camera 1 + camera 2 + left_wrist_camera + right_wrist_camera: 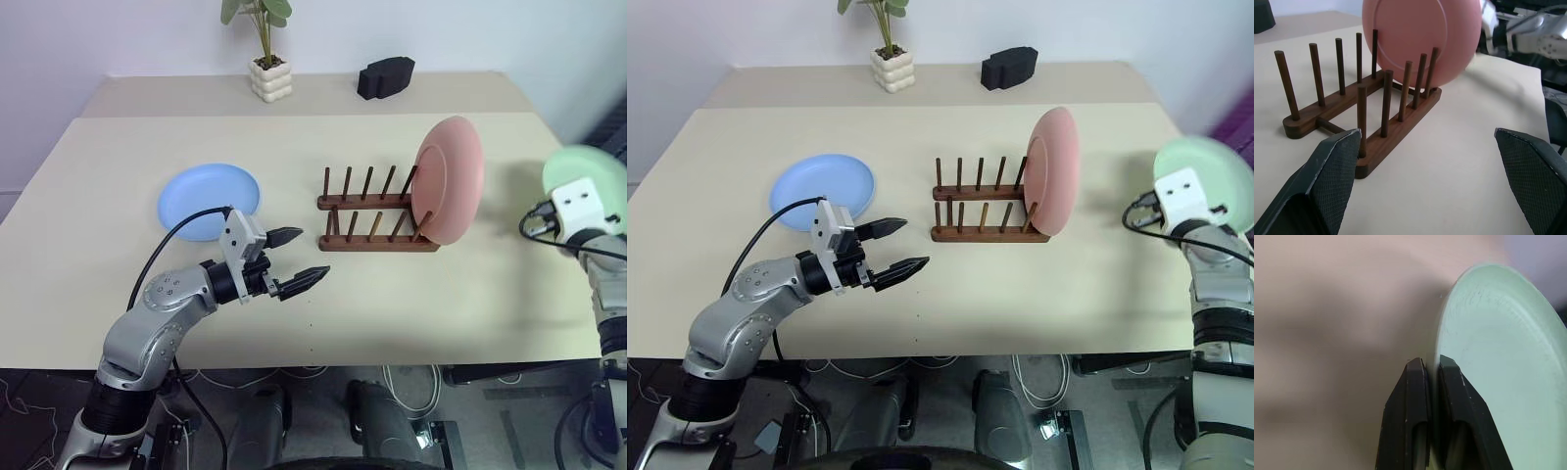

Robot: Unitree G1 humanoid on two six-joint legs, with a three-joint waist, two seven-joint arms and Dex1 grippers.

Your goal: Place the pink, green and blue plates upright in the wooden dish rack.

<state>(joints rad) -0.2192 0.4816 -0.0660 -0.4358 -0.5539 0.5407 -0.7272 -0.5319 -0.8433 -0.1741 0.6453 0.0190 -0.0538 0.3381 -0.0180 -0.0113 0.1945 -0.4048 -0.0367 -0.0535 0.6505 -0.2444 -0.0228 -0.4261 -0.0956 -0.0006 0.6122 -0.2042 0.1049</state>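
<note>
Left eye view: wooden dish rack (377, 210) mid-table (294, 323), pink plate (451, 181) upright in its right-end slot, blue plate (209, 202) flat well left of the rack, potted plant (266, 59) and black block (385, 77) far behind it — nothing blocks the free pegs. Left gripper (294, 262) sits level just left-front of the rack, pointing at it, jaws wide and empty. Right gripper (1432, 369), well right of the rack, is pinched on the rim of the green plate (1498, 357), held on edge off the table — pale mint, matte, shallow.
</note>
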